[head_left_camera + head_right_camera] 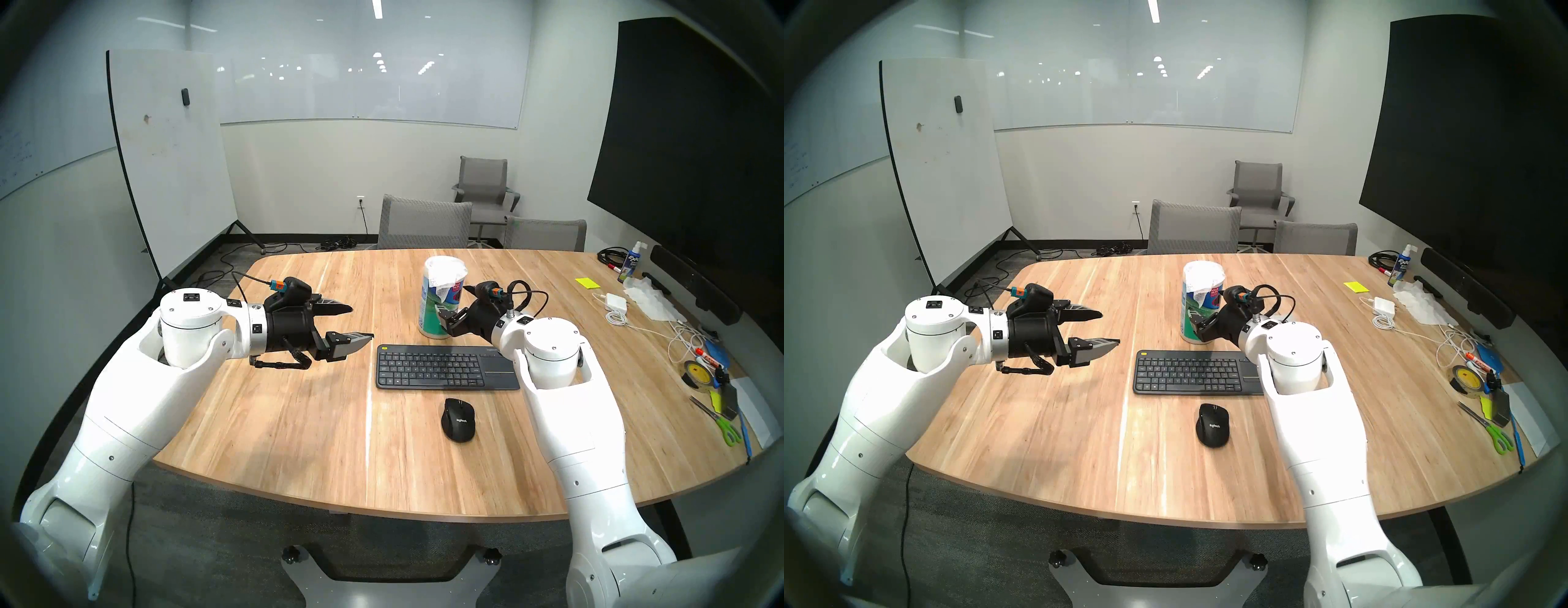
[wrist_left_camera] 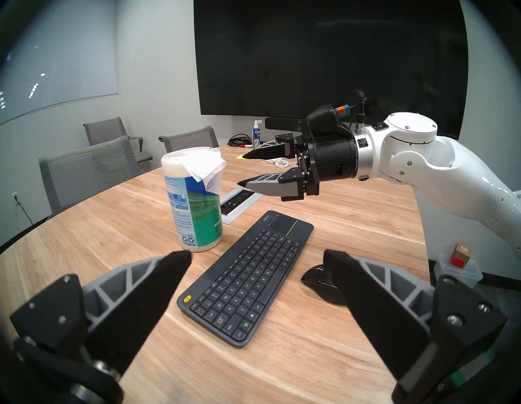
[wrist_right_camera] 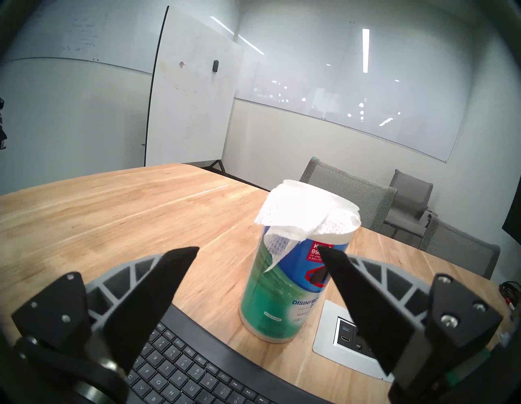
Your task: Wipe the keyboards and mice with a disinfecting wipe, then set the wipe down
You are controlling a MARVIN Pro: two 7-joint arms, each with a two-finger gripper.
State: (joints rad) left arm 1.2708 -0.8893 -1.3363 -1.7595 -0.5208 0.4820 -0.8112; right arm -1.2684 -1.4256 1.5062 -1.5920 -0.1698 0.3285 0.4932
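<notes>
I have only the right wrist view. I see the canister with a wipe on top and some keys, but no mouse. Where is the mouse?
Observer: The mouse lies on the table, nearer to the robot than the keyboard and apart from it.
Operator: Is the left claw holding something?
Observer: No. The left claw is open and empty, and it hovers above bare table to the left of the keyboard.
Operator: Is my claw around the wipe?
Observer: Not yet. From the side, the right claw is open. Its tips stop just short of the wipe, which hangs over the top of the canister.
</notes>
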